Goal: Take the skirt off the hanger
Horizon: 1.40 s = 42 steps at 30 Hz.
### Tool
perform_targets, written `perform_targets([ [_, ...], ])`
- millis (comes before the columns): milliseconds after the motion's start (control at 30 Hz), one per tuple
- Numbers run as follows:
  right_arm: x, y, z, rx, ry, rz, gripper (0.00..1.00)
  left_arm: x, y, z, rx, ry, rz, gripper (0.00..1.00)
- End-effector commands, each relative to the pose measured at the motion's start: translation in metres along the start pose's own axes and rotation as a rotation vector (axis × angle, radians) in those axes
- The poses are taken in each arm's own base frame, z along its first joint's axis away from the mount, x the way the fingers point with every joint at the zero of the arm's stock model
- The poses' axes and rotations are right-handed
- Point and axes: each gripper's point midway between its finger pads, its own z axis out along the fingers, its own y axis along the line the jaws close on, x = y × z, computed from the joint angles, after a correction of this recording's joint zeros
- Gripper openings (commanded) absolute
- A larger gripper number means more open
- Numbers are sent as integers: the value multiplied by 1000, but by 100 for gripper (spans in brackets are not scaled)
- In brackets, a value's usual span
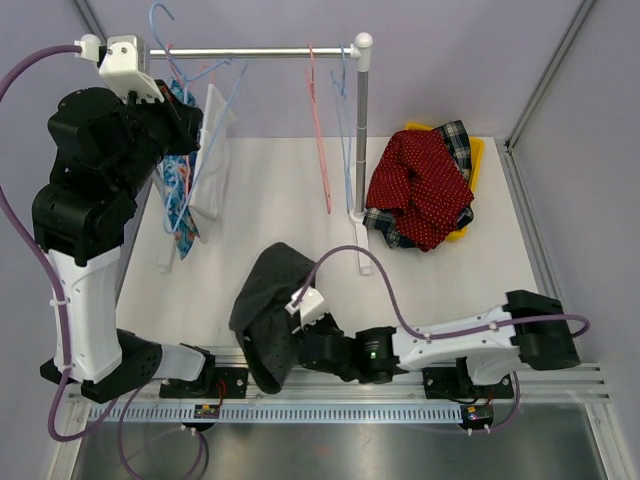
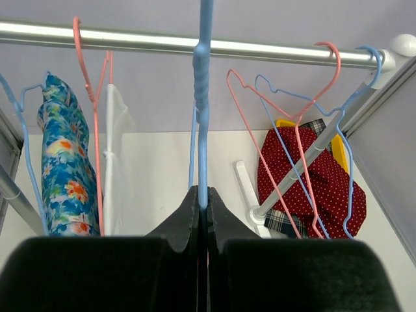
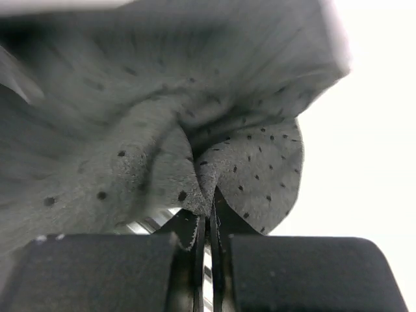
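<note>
Our left jaws are pressed tight on the blue hanger (image 2: 202, 130), up by the rail (image 2: 130, 40). No skirt on it, as far as we can see. Our right jaws pinch a fold of the grey dotted skirt (image 1: 268, 300), low by the near edge of the counter (image 1: 280, 200), well apart from the blue hanger. So the main job looks done, we think. Left to do, prob.: put the skirt down & let go. No words or labels we can read.

Robot lab test cell, plain lilac walls (image 1: 450, 60), white surface (image 1: 280, 200), arms (image 1: 85, 290) bolted to metal rail (image 1: 350, 410), small clothes rack (image 1: 250, 51).
</note>
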Motion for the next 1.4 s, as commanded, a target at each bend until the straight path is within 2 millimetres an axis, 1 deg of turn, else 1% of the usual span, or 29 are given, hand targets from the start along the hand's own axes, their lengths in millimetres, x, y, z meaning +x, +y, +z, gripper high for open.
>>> perform_targets([
  [0,-73,-45,-54,140,-215,89,0,-32,3,-14,-8,-136,9,0],
  [67,-96,-69,-84,210,-293,72,0,-21,6,-11,-20,-106,15,0],
  [100,-120,-85,-110,205,-347,115,0,-19,6,-10,-22,-105,15,0],
  [167,-145,-106,-140,225,-411,130,0,-8,9,-9,-25,-83,17,0],
  [200,-169,-127,-166,222,-461,150,0,-6,9,-8,-23,-84,15,0],
  [267,-193,-142,-189,186,-507,73,0,2,9,-6,-19,-67,12,0],
  [300,-217,-156,-212,158,-578,146,0,3,8,-5,-15,-68,4,0],
  [367,-246,-178,-237,190,-628,122,0,8,7,0,-11,-58,-1,0],
  [500,-287,-203,-261,302,-680,42,0,18,5,11,-4,-35,-17,0],
  [600,-312,-229,-268,394,-685,-6,0,24,5,18,-6,-20,-21,0],
  [633,-317,-250,-269,485,-675,-12,0,24,5,19,-8,-18,-21,0],
  [700,-334,-260,-266,563,-650,-79,0,28,5,23,-12,-6,-16,0],
  [733,-339,-278,-265,654,-631,-89,0,28,6,25,-16,-5,-11,0],
  [767,-347,-281,-250,695,-603,-136,0,28,6,25,-17,-5,-9,0],
  [833,-364,-300,-254,738,-610,-129,0,31,8,28,-26,-1,-2,0],
  [867,-372,-322,-242,787,-608,-112,0,31,8,28,-26,-1,1,0],
  [933,-389,-349,-250,821,-639,-75,0,33,9,30,-32,2,6,0],
  [967,-393,-375,-229,860,-609,-78,0,33,9,32,-32,4,8,0],
  [1000,-404,-391,-237,902,-634,-64,0,34,9,33,-30,8,11,0],
  [1033,-407,-405,-230,932,-623,-64,0,35,8,34,-26,10,11,0],
  [1067,-415,-421,-208,943,-612,-49,0,36,7,36,-23,14,13,0],
  [1100,-411,-453,-207,1015,-589,-27,0,36,6,37,-19,15,15,0],
  [1133,-410,-467,-197,1029,-586,8,0,37,6,40,-18,20,19,0],
  [1167,-407,-488,-171,1053,-548,22,0,37,6,41,-18,20,22,0],
  [1233,-394,-519,-148,1104,-511,69,0,37,7,43,-23,19,29,0],
  [1267,-378,-536,-118,1125,-451,82,0,35,6,46,-21,16,32,0],
  [1300,-366,-548,-106,1146,-418,97,0,34,6,48,-20,16,37,0],
  [1333,-354,-554,-92,1160,-394,141,9,34,5,50,-20,16,38,0],
  [1367,-327,-561,-65,1146,-299,160,33,32,4,55,-20,15,39,0],
])
